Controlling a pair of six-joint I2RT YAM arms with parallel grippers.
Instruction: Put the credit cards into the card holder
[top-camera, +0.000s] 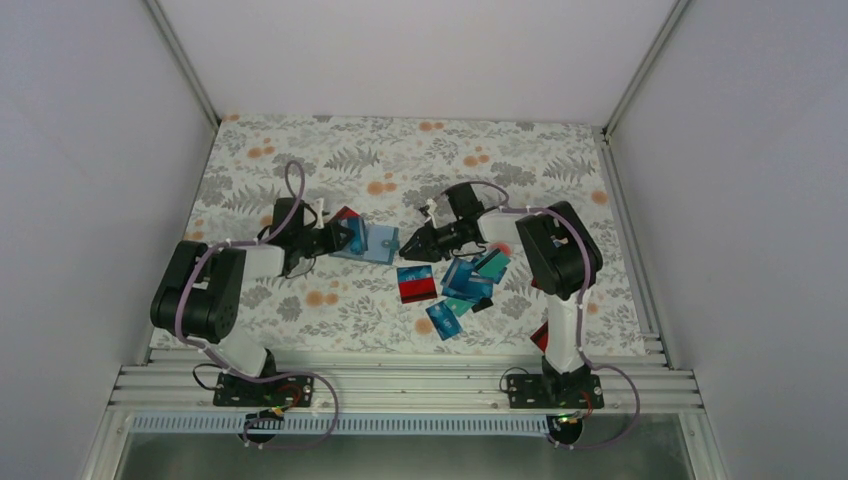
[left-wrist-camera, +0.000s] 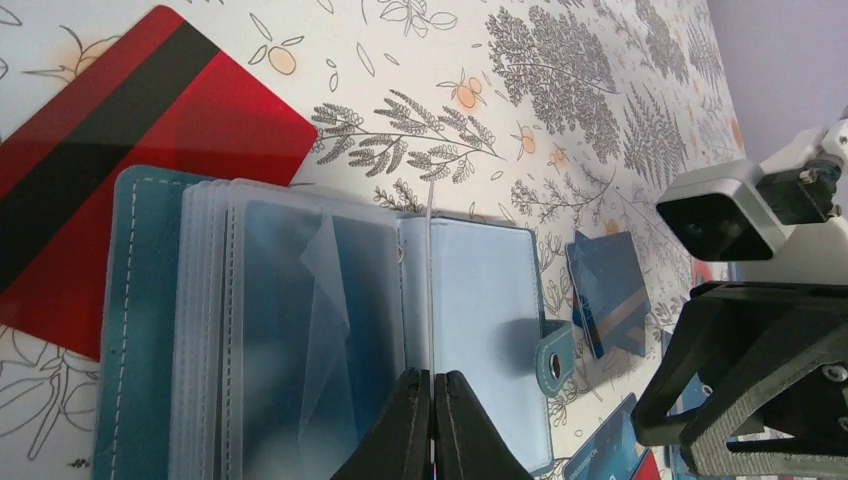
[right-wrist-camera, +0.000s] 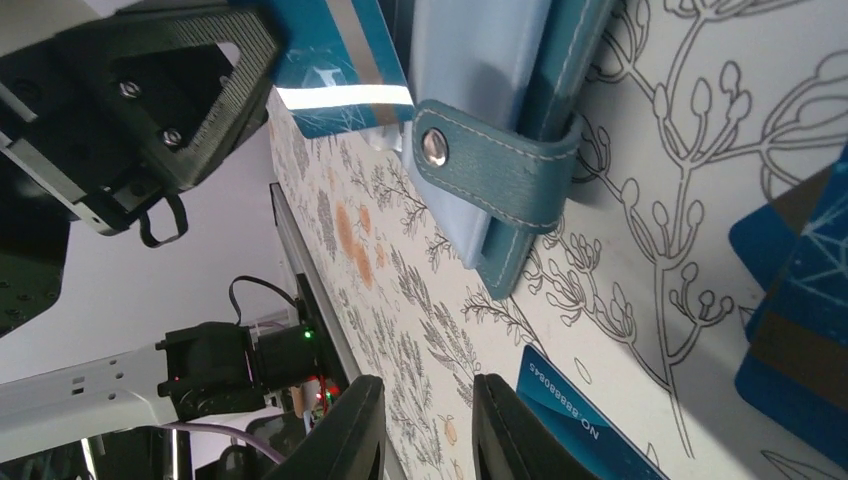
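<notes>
While the flat teal-blue soft card holder (left-wrist-camera: 480, 310) is lying open on the floral tablecloth (top-camera: 450, 150), partly covering a red black-striped plastic card (left-wrist-camera: 150, 130), the left gripper (left-wrist-camera: 432, 420) is pinching a blue plastic card over it, jaws nearly together. The right gripper (right-wrist-camera: 425, 430) is hovering just beside the holder's snap strap (right-wrist-camera: 480, 160), jaws parted and holding nothing. Small blue, teal and red plastic credit cards (top-camera: 468, 280) are lying scattered nearby.

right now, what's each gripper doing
Left gripper: closed, pinching a blue plastic card over the card holder.
Right gripper: open, holding nothing.
</notes>
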